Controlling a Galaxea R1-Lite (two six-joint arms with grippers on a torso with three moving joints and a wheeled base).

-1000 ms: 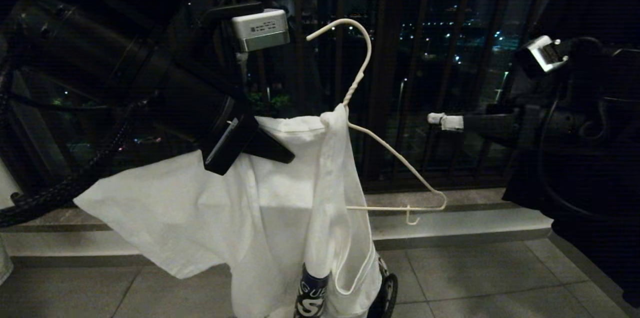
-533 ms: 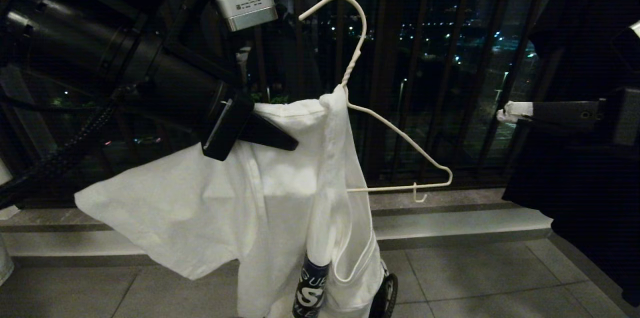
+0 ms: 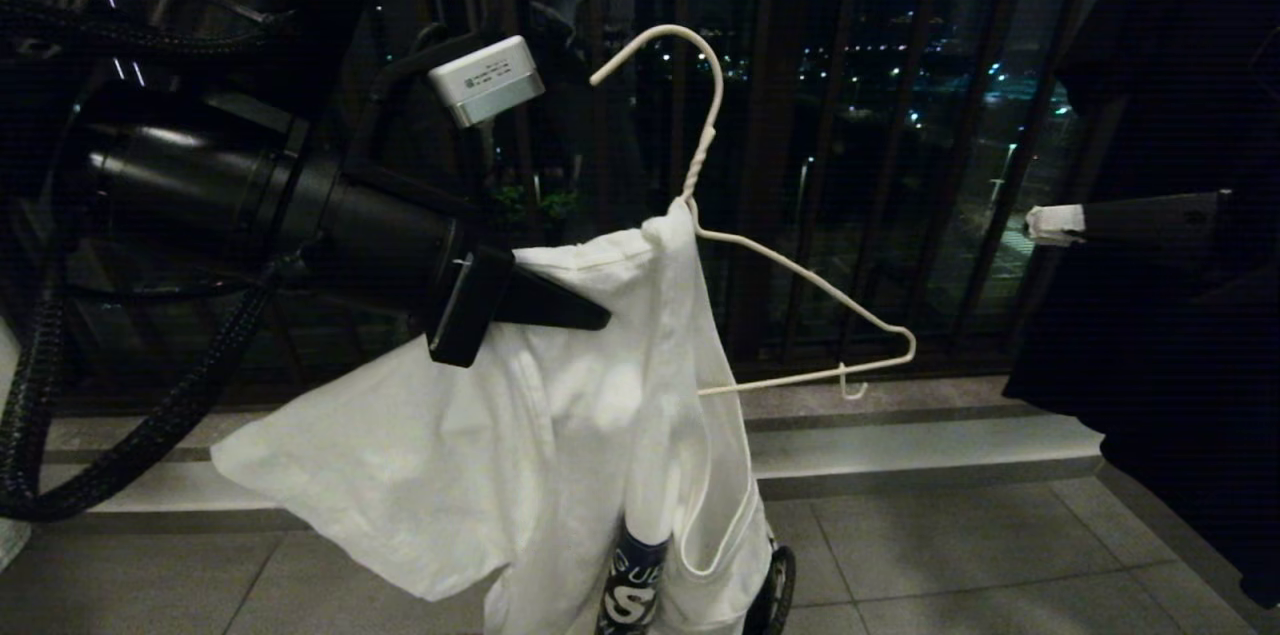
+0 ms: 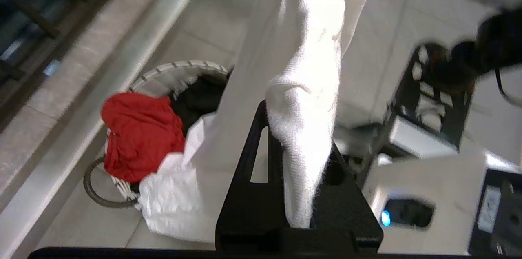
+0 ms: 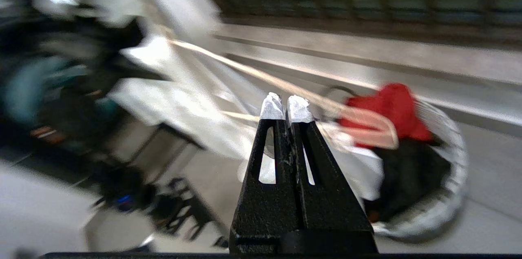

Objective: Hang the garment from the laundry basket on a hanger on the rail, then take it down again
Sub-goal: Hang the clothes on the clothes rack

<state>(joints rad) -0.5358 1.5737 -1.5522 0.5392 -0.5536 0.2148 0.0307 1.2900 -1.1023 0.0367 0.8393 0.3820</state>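
Left tool (image 3: pixel 590 315) nearest, clenched on a bunched fold of the garment (image 3: pixel 520 435) at the shoulder, holding shirt and hanger (image 3: pixel 800 285) up in the air above the tiled floor (image 3: pixel 950 555).

Garment: soft, light, limp; it drapes from one hanger arm only, the other arm bare and sticking out toward the right. It will sag and slide along thin wire, so take hold at the collar or shoulder seam, not the loose hem.

Hanger: thin, springy wire, likely to swing; best taken at the twisted neck or the bare arm.

Right tool (image 3: pixel 1050 223) off to the right, pinched shut on nothing, well apart from the hanger.

Laundry basket (image 4: pixel 179 71) on the floor below, by the balcony sill, holding a red cloth (image 4: pixel 138 136) and a dark one.
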